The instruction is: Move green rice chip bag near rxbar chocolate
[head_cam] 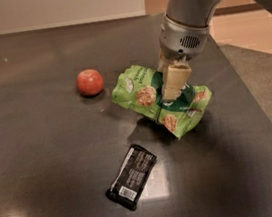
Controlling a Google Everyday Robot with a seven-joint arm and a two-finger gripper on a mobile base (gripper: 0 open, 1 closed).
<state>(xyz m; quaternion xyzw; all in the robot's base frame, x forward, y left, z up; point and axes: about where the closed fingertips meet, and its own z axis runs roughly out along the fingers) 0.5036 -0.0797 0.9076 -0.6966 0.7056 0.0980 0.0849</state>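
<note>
The green rice chip bag (147, 96) is crumpled and held slightly above the dark table, right of centre. My gripper (173, 92) comes down from the upper right and is shut on the bag's middle, its cream fingers (175, 81) pinching the foil. The rxbar chocolate (132, 176), a small black wrapper with white text, lies flat on the table below and left of the bag, a short gap apart from it.
A small red apple (90, 82) sits on the table left of the bag. The dark tabletop (42, 159) ends at a right edge (258, 113), with floor beyond. A bright light reflection shows at the lower left.
</note>
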